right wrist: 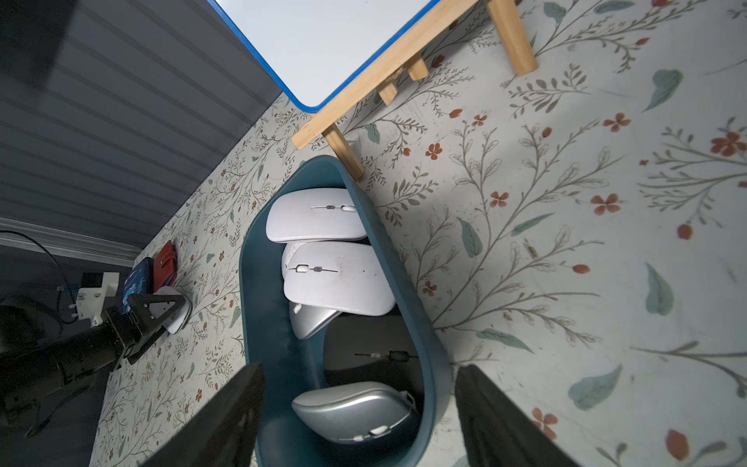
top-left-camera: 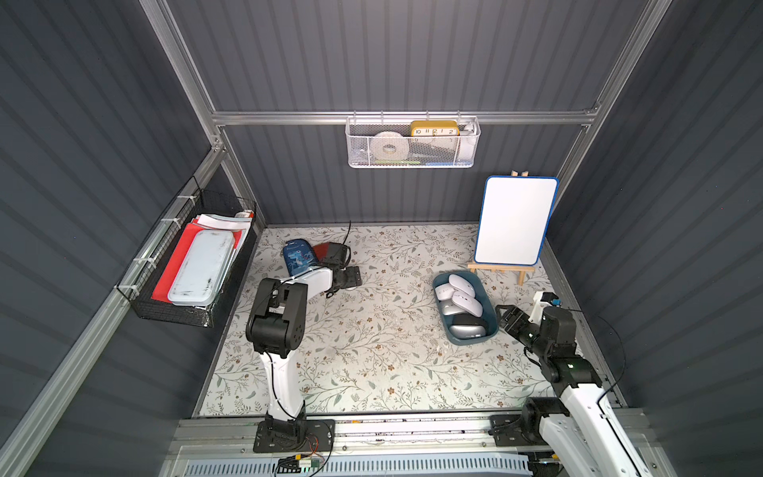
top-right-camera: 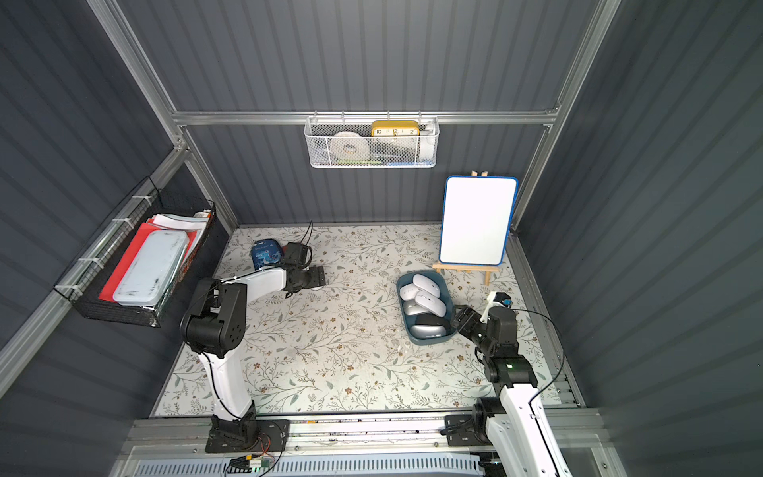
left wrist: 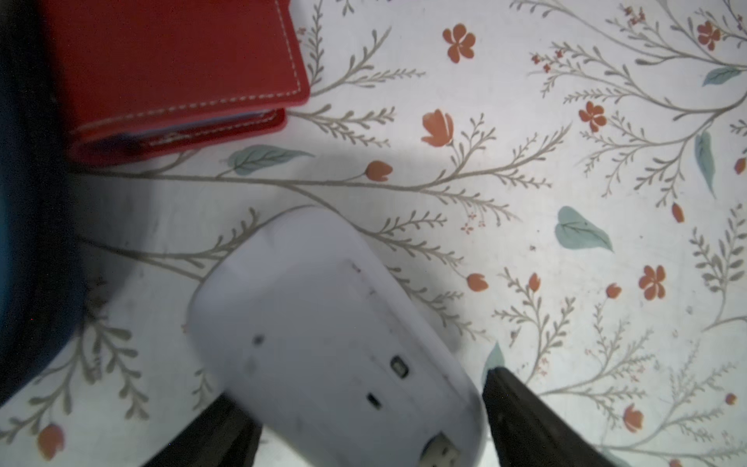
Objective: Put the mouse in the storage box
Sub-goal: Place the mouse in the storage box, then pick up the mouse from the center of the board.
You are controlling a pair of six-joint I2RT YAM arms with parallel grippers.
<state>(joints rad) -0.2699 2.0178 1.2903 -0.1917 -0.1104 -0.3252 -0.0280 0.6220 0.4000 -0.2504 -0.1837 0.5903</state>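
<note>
Because the mouse (left wrist: pixel 335 343) lies belly-up on the surface (top-left-camera: pixel 392 351) at the far left, just beside a red wallet (left wrist: pixel 178 81) and a blue pouch (top-left-camera: pixel 299 256), the left end effector (left wrist: pixel 359 386) is down over it with 1 finger along each long side, which suits a pinch across the narrow width. Its jaws stand apart around the shell. Whether they already press on it I cannot tell: the wrist view shows 1 finger tucked against the edge and only a sliver of gap at the other. The mouse appears to rest on the surface, well apart from the box (top-left-camera: pixel 470 339), which sits on the right near the easel (top-left-camera: pixel 501 270) and already holds 6 other mice (right wrist: pixel 339 275). The right end effector (right wrist: pixel 359 368) hangs just beside the box's near end, jaws apart and empty, probably to steady it or to keep clear. I judge the step in hand to be the grasp, with the carry across not yet done.
</note>
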